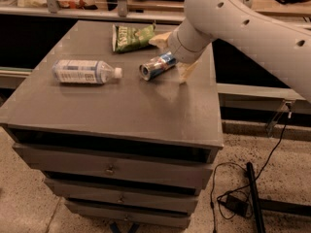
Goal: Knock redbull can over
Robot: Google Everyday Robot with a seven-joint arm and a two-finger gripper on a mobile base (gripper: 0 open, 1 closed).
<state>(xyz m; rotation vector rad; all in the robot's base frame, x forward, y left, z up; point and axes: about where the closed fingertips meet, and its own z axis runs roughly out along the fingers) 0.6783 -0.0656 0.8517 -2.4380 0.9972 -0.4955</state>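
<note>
The redbull can (156,67) lies on its side on the grey cabinet top (121,106), its silver top pointing to the front left. My gripper (173,56) is at the can's rear end, low over the cabinet top. Its cream fingers are spread apart, one behind the can (159,39) and one in front of it (186,72). The can's blue rear end sits between them, and I cannot tell whether they touch it. The white arm reaches in from the upper right.
A clear plastic water bottle (85,72) with a white cap lies on its side left of the can. A green snack bag (130,37) lies at the back of the top. Drawers sit below. A black cable and stand (250,193) lie on the floor to the right.
</note>
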